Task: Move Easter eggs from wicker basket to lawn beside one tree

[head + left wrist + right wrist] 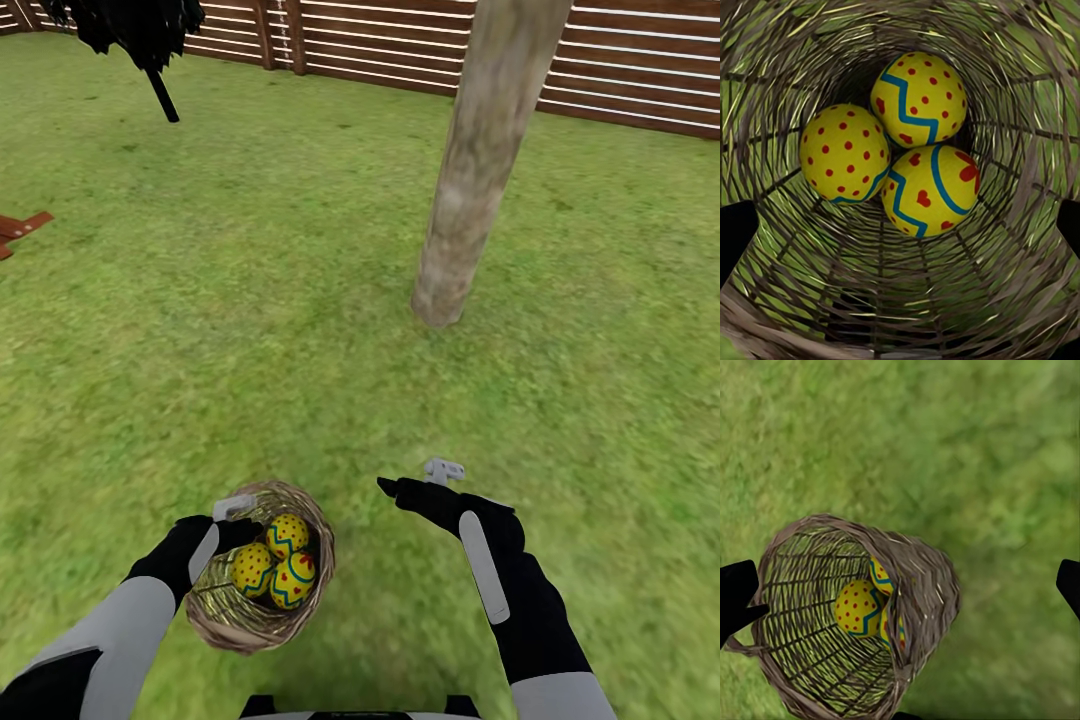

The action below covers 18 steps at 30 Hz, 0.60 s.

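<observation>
- The left gripper is open over the wicker basket at lower centre, three Easter eggs inside.
- The right gripper hangs spread beside it, below the tree.

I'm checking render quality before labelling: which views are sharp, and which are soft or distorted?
Left wrist view: eggs crisp, basket weave bowed like a tunnel. Right wrist view: lawn smeared, basket sharper. Head view: trunk leans from wide-angle warp, and no cast shadows show.
</observation>
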Tool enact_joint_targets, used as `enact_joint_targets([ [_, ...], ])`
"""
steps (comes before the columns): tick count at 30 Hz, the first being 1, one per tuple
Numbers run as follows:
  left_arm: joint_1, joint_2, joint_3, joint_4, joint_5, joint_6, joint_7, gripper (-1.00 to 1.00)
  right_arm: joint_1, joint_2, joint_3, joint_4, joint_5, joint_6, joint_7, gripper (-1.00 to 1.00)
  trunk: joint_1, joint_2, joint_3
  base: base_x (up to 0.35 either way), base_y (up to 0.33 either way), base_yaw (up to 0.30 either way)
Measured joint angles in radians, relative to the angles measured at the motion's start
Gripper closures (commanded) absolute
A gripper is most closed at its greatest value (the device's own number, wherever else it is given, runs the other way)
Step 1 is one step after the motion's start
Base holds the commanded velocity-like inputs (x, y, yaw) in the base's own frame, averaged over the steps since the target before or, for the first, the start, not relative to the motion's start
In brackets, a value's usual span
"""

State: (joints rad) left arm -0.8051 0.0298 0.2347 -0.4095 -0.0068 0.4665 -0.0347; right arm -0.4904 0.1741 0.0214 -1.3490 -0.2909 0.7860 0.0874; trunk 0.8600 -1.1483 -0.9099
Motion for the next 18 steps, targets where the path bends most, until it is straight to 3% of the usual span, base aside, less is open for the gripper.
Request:
enact_joint_targets([
  [18,0.000,0.002,0.001,0.024,0.002,0.001,0.000,-1.00,0.000,0.000,0.000,0.001,0.000,0.001,0.000,-1.00,0.069,-0.126,-0.056,-0.003,0.000,0.000],
])
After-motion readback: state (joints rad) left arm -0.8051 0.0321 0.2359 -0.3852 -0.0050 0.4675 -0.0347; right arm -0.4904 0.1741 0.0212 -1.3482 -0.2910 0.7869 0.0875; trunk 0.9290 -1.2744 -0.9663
